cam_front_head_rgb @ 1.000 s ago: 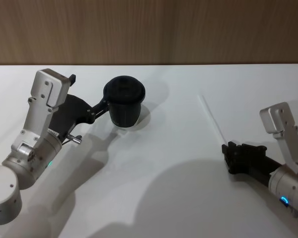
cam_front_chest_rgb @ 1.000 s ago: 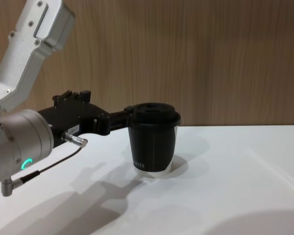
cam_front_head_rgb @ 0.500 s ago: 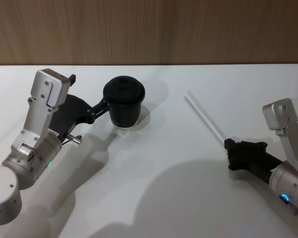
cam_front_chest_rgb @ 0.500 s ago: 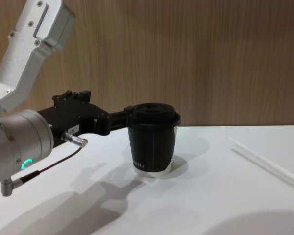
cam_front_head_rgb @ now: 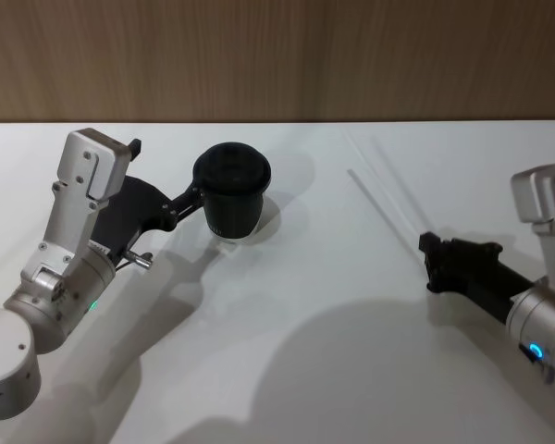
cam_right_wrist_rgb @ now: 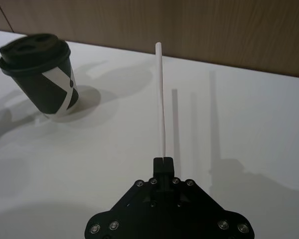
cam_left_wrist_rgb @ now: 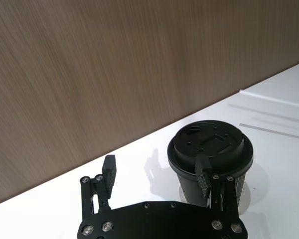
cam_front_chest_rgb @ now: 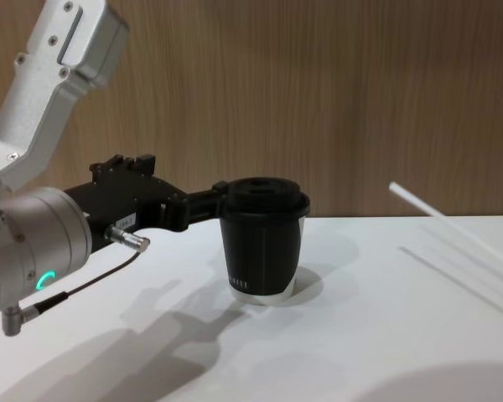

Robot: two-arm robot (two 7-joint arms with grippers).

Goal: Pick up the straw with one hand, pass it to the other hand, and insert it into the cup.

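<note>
One cup stands upright on the white table, left of centre and near the wooden wall. It is black paper with a white bottom rim. A black domed lid is seated on it, so the contents cannot be seen. Nothing passes through the lid.

Left pincer: spread wide and level with the cup's upper half. One finger lies against or just beside the cup's side under the lid rim; contact cannot be confirmed. The other finger stands well clear in open air. The cup is not between the two fingers. The silver wrist behind the pincer shows a green ring in the chest view.

Right pincer: on the right side of the table, pressed together and pinching one end of the straw.

Straw: thin, white and straight. It runs away from the right pincer toward the wall. It is lifted off the table, with its free end highest, and faint shadow lines lie on the table beneath it. It is well apart from the cup, on the cup's right, and outside it.
</note>
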